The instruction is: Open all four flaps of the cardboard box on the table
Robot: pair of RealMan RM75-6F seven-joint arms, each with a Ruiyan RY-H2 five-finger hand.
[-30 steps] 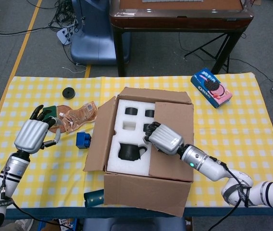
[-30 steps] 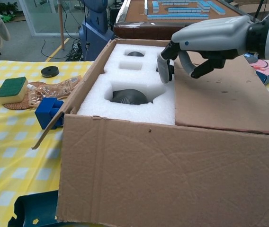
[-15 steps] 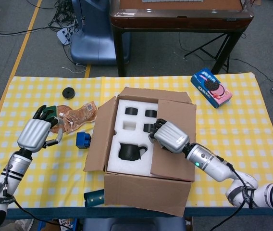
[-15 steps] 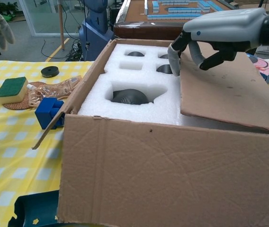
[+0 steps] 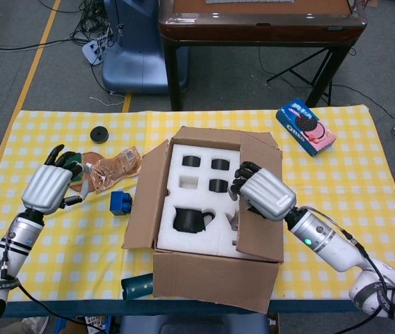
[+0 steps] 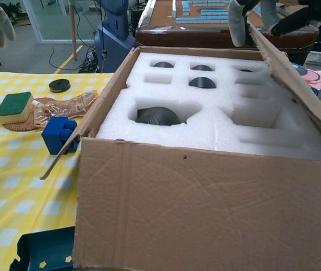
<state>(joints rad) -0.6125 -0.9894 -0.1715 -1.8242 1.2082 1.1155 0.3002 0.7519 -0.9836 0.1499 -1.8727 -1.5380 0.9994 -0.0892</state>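
The cardboard box point(image 5: 211, 275) stands mid-table with white foam point(image 6: 217, 127) inside, and a dark teapot point(image 5: 187, 220) sits in one cut-out. Its left flap point(image 5: 142, 198) leans outward, the front flap point(image 6: 205, 214) hangs down, and the back flap point(image 5: 222, 136) tilts away. My right hand point(image 5: 263, 195) grips the free edge of the right flap point(image 6: 296, 84), which stands steeply raised. In the chest view only its fingertips point(image 6: 238, 25) show, at the top edge. My left hand point(image 5: 48, 186) hovers left of the box, holding nothing, its fingers apart.
A blue block point(image 5: 119, 202) lies beside the left flap. A green sponge point(image 6: 13, 107), a brown packet point(image 5: 114, 167) and a black disc point(image 5: 99, 133) lie at the left. A cookie box point(image 5: 306, 126) is at the back right, a teal object point(image 5: 137, 285) at the front edge.
My right hand has lifted the right flap from flat on the foam to steeply raised, moving right and uncovering the foam's right side. The left hand has barely shifted.
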